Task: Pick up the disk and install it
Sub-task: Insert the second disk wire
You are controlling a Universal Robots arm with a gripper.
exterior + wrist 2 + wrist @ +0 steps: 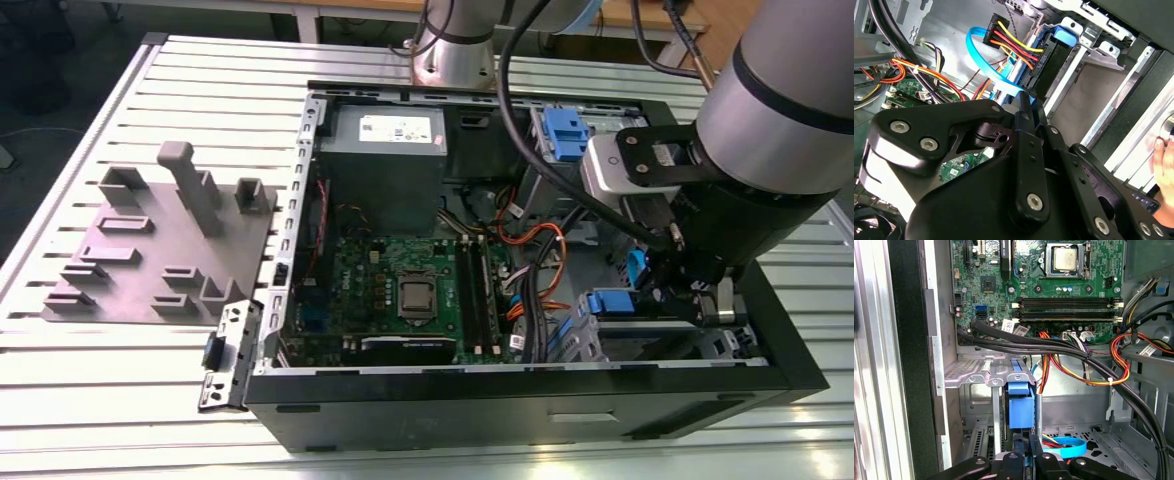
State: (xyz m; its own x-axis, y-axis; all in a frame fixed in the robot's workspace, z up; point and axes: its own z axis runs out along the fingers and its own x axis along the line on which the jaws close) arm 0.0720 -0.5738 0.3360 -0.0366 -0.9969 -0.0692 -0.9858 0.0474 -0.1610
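Here the gripper (1024,460), lowered inside the open computer case (534,400), has its fingers clenched on the disk (1020,407), which stands on edge in the metal drive cage (979,372) beside the motherboard (400,290).
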